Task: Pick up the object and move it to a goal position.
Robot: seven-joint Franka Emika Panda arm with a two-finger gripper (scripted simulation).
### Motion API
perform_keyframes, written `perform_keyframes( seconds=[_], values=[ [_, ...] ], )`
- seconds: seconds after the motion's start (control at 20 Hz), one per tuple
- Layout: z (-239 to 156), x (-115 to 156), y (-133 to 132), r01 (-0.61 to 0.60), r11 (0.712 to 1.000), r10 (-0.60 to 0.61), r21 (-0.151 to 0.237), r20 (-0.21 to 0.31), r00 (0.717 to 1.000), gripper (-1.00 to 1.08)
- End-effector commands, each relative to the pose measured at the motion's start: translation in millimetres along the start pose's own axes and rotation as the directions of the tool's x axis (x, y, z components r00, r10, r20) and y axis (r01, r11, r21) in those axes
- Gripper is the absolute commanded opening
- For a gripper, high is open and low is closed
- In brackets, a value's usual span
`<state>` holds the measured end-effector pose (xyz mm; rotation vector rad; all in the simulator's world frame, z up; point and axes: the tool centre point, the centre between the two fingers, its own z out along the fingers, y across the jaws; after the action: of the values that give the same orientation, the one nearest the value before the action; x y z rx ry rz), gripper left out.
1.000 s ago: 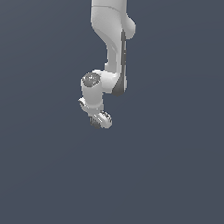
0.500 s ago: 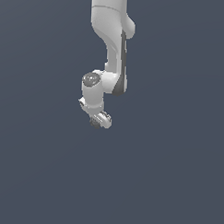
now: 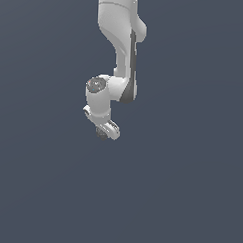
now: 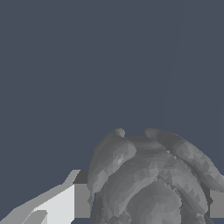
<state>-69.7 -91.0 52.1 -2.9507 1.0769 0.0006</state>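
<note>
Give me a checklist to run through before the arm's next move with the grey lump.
1. Object between the fingers: ok. The wrist view shows the object filling the space between the fingers.
2. Gripper closed on it: ok, both fingers sit against its sides.
3. Object lifted clear of any surface: cannot tell; the exterior view shows only a plain backdrop beneath it.
4. Grip centred on the object: cannot tell, the contact points are hidden.
5. Goal position visible: not ok, no marker appears in either view.
6. Path free of obstacles: ok, nothing else is in view.
</note>
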Motion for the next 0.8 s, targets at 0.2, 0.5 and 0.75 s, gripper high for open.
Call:
perform_keyframes(
  seconds=[0.2, 0.5, 0.75],
  values=[
    [-27.7, 25.2, -1.9, -0.001, 1.000, 0.001, 0.000, -0.001, 1.000, -1.00],
    [-64.9, 59.6, -4.9, -0.001, 1.000, 0.001, -0.001, -0.001, 1.000, -1.00],
    [-98.7, 91.4, -8.1, -0.001, 1.000, 0.001, -0.002, -0.001, 1.000, -1.00]
  ],
)
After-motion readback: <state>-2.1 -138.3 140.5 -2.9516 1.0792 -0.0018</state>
